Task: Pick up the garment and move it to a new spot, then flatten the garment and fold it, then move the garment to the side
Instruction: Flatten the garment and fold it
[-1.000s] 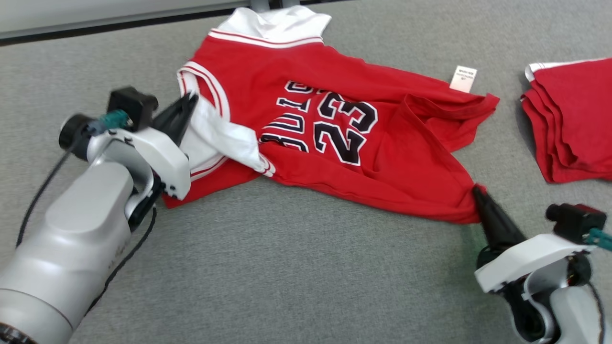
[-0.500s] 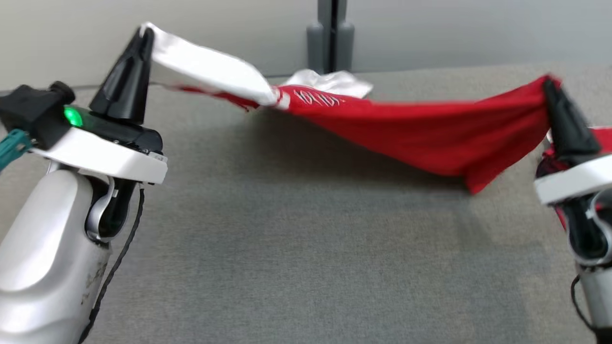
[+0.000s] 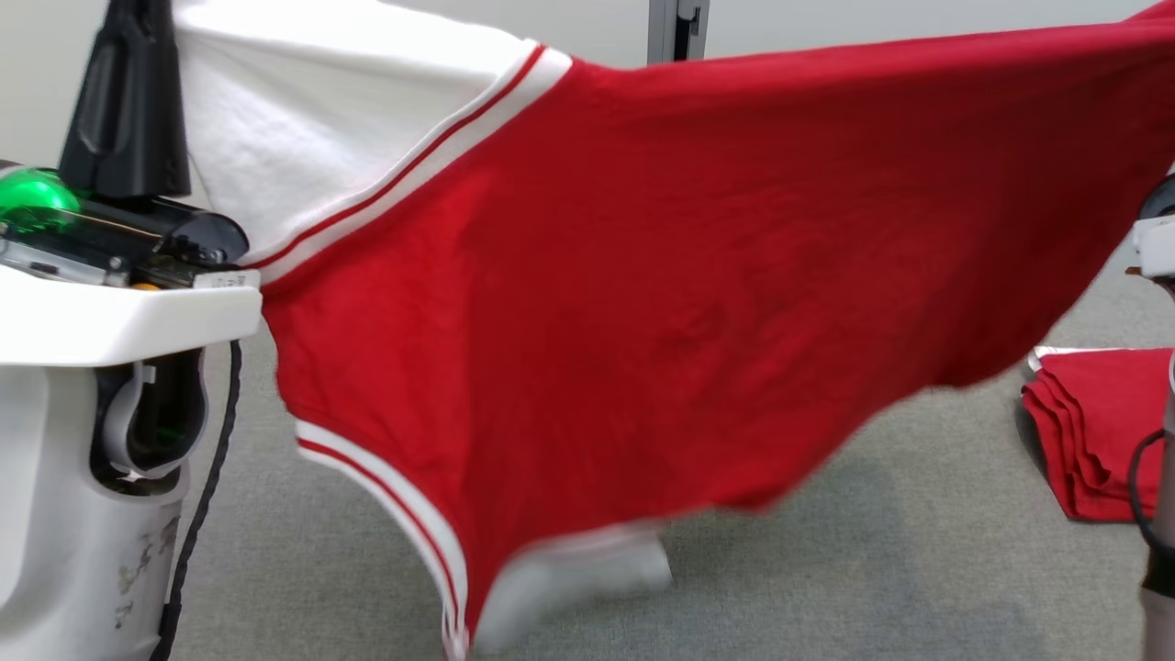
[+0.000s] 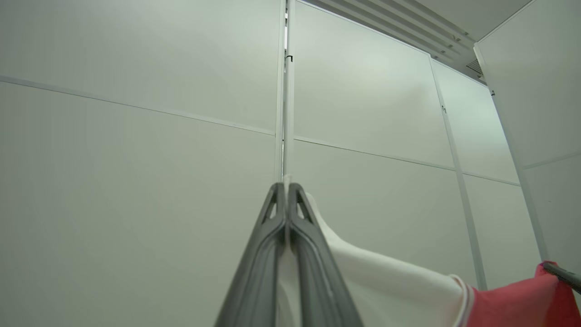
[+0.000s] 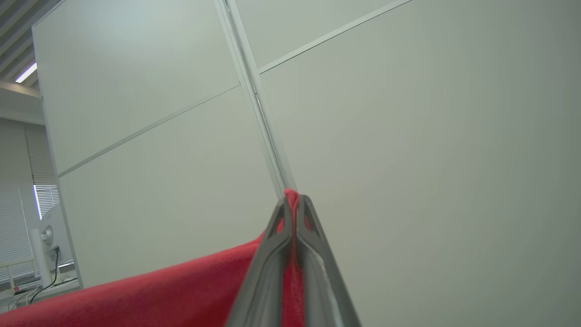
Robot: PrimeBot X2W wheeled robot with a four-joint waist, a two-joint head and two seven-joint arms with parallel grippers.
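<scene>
Nearest to me lies the grey cloth-covered table top (image 3: pixel 854 578). On its right side sits a stack of folded red cloth (image 3: pixel 1102 431), well apart from my load. Above the table I hold the red jersey with white sleeves and striped trim (image 3: pixel 661 275) in the air between my two arms. It hangs like a curtain across my head view and blocks much of the table and the wall behind it. Its lower white sleeve (image 3: pixel 569 578) dangles blurred near the table, and I cannot tell whether it touches.

My left gripper (image 4: pixel 286 187) points upward at the upper left, its fingers pressed together on the edge of the upper white sleeve. My right gripper (image 5: pixel 294 196) also points upward, at the upper right, pinched tight on a fold of the red fabric.

The jersey's long axis runs left to right between the two grips, with the sleeve end on the left and a plain red face toward me.

Farthest off stand pale wall panels (image 4: pixel 136 136) and a grey metal post (image 3: pixel 675 28).
</scene>
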